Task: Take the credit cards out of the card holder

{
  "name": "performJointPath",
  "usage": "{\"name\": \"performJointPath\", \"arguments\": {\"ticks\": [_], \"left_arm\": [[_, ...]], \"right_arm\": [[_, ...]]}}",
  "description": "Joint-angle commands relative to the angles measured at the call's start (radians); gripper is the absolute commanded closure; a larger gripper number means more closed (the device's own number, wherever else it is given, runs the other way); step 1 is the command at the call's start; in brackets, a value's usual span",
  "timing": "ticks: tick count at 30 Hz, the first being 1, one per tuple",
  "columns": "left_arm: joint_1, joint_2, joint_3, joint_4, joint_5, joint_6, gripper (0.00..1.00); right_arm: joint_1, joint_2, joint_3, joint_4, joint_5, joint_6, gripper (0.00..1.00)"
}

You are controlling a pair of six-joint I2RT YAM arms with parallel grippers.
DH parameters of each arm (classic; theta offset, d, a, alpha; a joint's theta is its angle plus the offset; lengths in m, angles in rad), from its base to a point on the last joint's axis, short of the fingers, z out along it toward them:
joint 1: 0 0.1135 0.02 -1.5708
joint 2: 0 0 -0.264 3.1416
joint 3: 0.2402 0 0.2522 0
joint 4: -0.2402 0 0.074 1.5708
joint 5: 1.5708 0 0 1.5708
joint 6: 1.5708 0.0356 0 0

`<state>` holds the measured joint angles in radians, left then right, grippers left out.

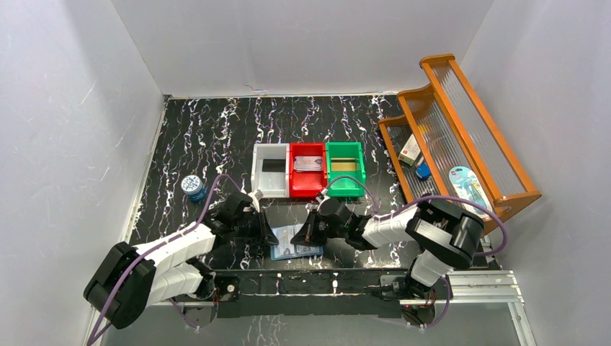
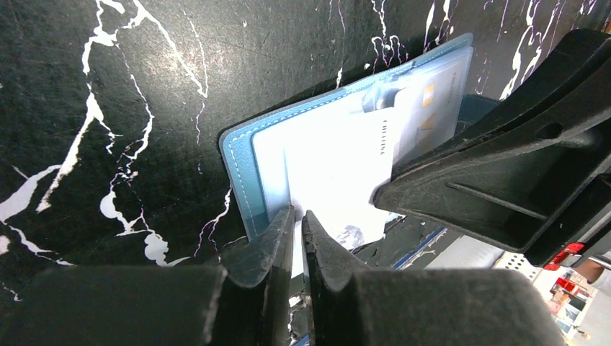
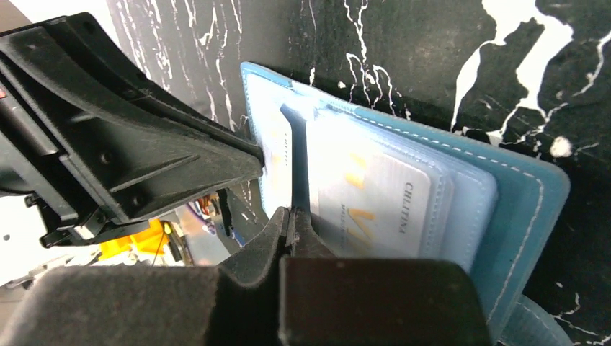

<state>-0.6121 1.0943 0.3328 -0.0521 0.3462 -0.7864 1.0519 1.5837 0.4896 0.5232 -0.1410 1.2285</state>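
The blue card holder lies open on the black marbled table between my two grippers. A pale card with orange markings sits in its clear pocket and also shows in the left wrist view. My left gripper is shut on a thin white leaf of the holder. My right gripper is shut at the holder's near edge, its tips meeting on a dark strip between the leaves. Whether it pinches anything does not show. A black card lies in the white bin and a pale card in the red one.
Behind the holder stand a white bin, a red bin and a green bin. A round blue tin sits to the left. A wooden rack with a small white-and-red box stands at the right.
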Motion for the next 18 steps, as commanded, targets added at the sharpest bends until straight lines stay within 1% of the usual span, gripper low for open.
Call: {"name": "performJointPath", "arguments": {"ticks": [1,9,13,15,18], "left_arm": [[-0.005,0.032,-0.032,-0.084,-0.083,0.026,0.90],[-0.004,0.038,-0.023,-0.086,-0.089,0.038,0.91],[-0.005,0.033,-0.015,-0.088,-0.086,0.039,0.91],[-0.005,0.017,0.000,-0.095,-0.075,0.039,0.84],[-0.007,-0.035,0.066,-0.154,-0.049,0.044,0.69]], "right_arm": [[-0.021,-0.043,-0.043,0.087,-0.032,0.004,1.00],[-0.039,-0.141,-0.079,0.017,-0.009,-0.018,1.00],[-0.047,-0.152,-0.081,-0.026,-0.003,-0.021,1.00],[-0.050,-0.140,-0.069,-0.052,-0.011,-0.027,1.00],[-0.052,-0.113,-0.057,-0.070,-0.014,-0.020,1.00]]}}
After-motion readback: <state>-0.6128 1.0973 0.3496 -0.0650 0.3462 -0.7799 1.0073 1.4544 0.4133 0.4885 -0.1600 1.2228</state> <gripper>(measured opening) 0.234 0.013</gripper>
